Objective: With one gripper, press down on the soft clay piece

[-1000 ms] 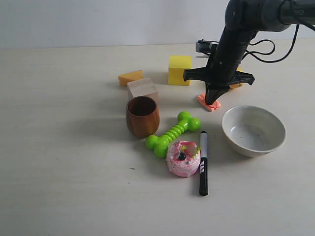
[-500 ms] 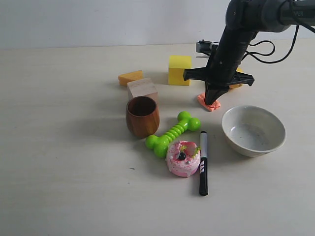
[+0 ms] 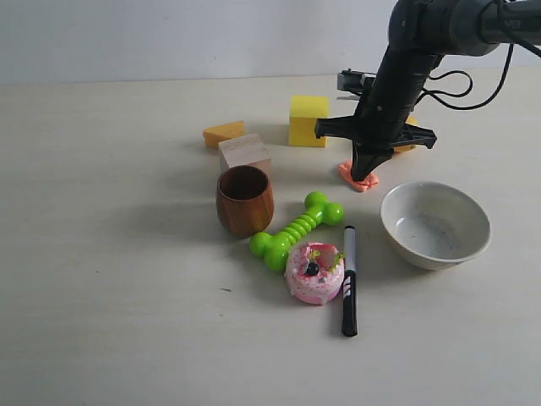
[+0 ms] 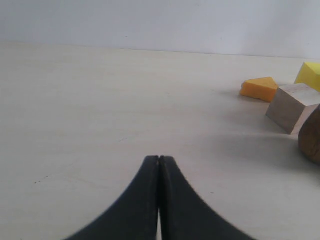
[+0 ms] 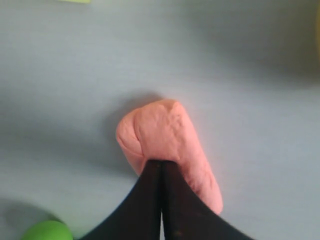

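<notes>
The soft clay piece [image 3: 349,175] is a small salmon-pink lump on the table between the yellow cube and the bowl. My right gripper [image 3: 364,175] points straight down with its fingers shut together, tips resting on top of the clay. The right wrist view shows the clay [image 5: 162,135] stretching out from under the closed black gripper [image 5: 160,163], nothing between its fingers. My left gripper [image 4: 159,159] is shut with nothing in it and hovers well above bare table; it is out of the exterior view.
A yellow cube [image 3: 308,120], orange wedge [image 3: 224,133], wooden block [image 3: 244,153] and brown wooden cup [image 3: 245,200] stand left of the clay. A green bone toy [image 3: 296,230], pink frosted donut [image 3: 314,272] and black marker [image 3: 348,279] lie nearer the front. A white bowl [image 3: 435,224] sits right.
</notes>
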`<state>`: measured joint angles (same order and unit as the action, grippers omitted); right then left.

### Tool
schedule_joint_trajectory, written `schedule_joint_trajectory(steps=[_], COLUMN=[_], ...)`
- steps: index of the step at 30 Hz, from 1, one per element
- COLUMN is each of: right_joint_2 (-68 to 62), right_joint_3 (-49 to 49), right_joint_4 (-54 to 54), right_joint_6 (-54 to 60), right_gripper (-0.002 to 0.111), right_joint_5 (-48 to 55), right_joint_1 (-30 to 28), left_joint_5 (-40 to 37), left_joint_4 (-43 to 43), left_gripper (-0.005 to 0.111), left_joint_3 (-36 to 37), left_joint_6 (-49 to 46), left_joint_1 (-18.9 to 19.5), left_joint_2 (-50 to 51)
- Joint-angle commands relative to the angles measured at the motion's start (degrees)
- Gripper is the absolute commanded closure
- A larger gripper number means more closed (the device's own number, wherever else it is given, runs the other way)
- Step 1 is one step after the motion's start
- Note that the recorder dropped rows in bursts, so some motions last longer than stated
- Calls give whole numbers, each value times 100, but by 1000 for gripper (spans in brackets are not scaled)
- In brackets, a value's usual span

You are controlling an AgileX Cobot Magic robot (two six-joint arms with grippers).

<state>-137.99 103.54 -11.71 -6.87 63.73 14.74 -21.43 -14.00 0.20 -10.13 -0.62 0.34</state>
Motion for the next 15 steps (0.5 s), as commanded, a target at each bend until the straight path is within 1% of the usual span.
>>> schedule_joint_trajectory(steps=[1, 15], right_joint_2=[-880, -1052], right_joint_3=[-317, -317], right_joint_4=[185, 160], right_joint_6=[30, 30], right_gripper=[108, 108], right_joint_5=[-95, -34], right_joint_1=[65, 65], left_joint_5=[54, 54], left_joint_4=[-20, -20], left_gripper=[107, 107], left_joint_3=[-20, -20], left_joint_6=[-21, -21], left_joint_1=[21, 21], left_joint_2=[-34, -34])
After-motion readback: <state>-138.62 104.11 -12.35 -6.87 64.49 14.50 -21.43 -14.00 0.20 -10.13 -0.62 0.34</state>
